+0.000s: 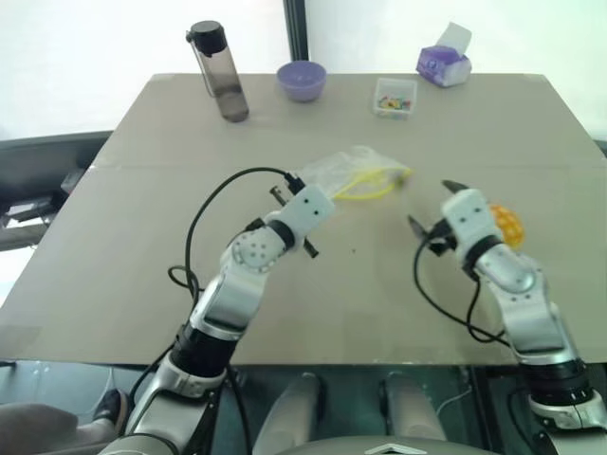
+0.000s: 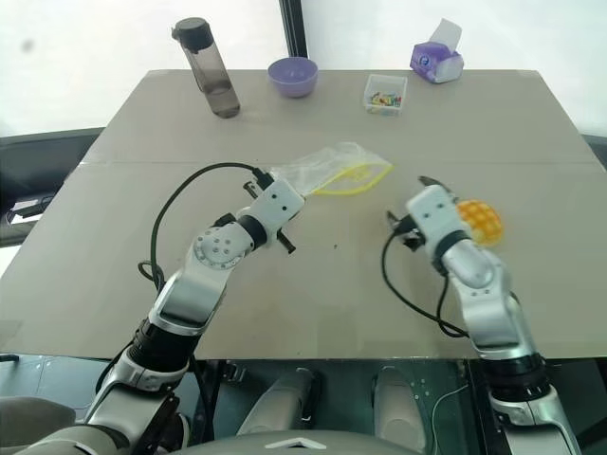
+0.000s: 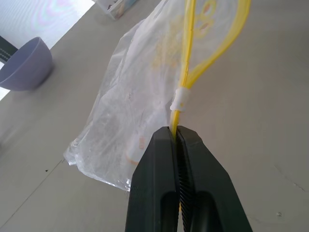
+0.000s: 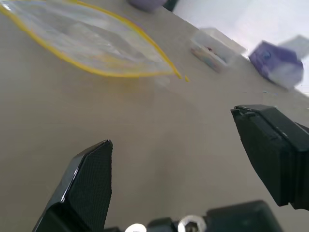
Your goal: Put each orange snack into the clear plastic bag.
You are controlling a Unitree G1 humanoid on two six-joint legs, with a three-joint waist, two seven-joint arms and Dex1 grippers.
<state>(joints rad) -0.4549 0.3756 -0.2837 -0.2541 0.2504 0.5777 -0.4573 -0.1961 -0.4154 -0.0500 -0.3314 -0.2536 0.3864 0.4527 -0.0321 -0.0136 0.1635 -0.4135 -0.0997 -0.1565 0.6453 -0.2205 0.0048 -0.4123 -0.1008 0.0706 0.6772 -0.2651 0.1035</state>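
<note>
Bag held open at its seal, bun waiting to be picked up

The left gripper (image 3: 176, 137) is pinching the yellow seal strip of the clear plastic bag (image 2: 327, 169) with its black ribbed fingers (image 3: 198, 164) pressed together on it, so the mouth is gaping in a loop. The right gripper (image 4: 181, 159) is hanging over the bare bench (image 2: 142, 190) with its fingers spread wide and empty. The orange snack (image 2: 481, 221), a round matte bun with a criss-cross grid, is lying just beside this gripper, toward the right edge. I judge that the grasp is the step now: the next move is asking the right fingers to close around the bun. The bag, thin and crinkly, is lying near the middle.
</note>
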